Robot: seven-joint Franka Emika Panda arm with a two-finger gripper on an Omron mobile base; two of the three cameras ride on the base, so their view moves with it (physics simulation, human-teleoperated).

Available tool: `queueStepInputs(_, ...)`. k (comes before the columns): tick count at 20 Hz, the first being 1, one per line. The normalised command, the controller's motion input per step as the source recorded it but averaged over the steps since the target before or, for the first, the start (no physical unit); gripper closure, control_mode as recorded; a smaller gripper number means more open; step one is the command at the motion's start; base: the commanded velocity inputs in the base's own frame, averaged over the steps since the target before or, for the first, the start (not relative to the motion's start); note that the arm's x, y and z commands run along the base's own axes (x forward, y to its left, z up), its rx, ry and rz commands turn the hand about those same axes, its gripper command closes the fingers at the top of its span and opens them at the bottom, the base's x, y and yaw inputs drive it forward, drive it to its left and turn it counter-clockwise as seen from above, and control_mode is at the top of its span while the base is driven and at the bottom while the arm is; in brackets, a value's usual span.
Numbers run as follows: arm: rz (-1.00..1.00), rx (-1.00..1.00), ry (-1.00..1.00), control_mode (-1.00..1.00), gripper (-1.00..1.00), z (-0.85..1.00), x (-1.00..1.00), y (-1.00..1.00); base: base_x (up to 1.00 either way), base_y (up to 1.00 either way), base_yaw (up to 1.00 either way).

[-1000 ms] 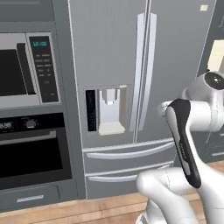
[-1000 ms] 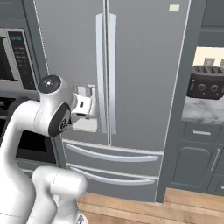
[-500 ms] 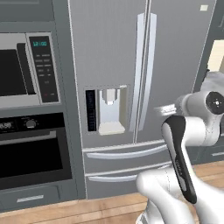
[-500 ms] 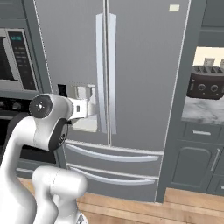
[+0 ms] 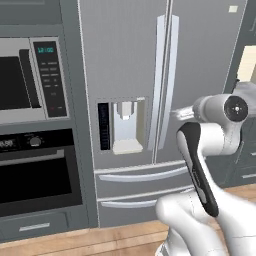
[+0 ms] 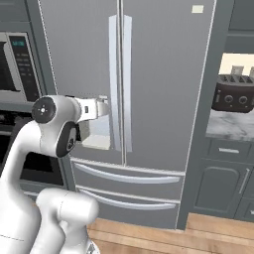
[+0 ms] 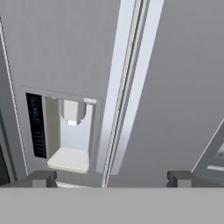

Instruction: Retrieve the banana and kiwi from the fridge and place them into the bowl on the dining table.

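The gripper [image 7: 110,177], its two dark fingertips [image 7: 41,177] set wide apart with nothing between them, points at the closed fridge [image 7: 166,87], aimed at the seam where the two pale vertical door handles [image 7: 127,87] run side by side. It stands short of the steel, touching neither door. In the hand view the water dispenser [image 7: 72,133] sits to the left of the handles, a recessed niche with a dark control strip on its left edge and a pale tray at its foot. From the left base view the white arm [image 5: 205,150] rises at the lower right in front of the fridge's right door, and the two lower drawers [image 5: 140,187] show beneath the dispenser, each with a curved handle; a microwave [image 5: 30,80] and a dark wall oven [image 5: 37,170] stack to the left of the fridge. The right base view shows the arm at lower left, reaching toward the dispenser side of the doors, and adds what the others lack: a dark toaster [image 6: 232,96] on a marbled surface [image 6: 230,126] to the fridge's right, above grey cabinets [image 6: 221,176], with a wooden floor [image 6: 163,238] below.
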Motion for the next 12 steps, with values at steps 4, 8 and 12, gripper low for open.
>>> queueStepInputs(4,0.0,0.09,0.01,-1.0,-1.0,0.08,0.85,-0.17,0.0,0.0,0.0)
queueStepInputs(8,0.0,0.19,-0.03,-1.0,-1.0,0.01,0.69,-0.2,0.0,0.0,0.0)
queueStepInputs(12,0.0,0.07,0.0,-1.0,-1.0,0.24,0.52,0.01,0.0,0.0,0.0)
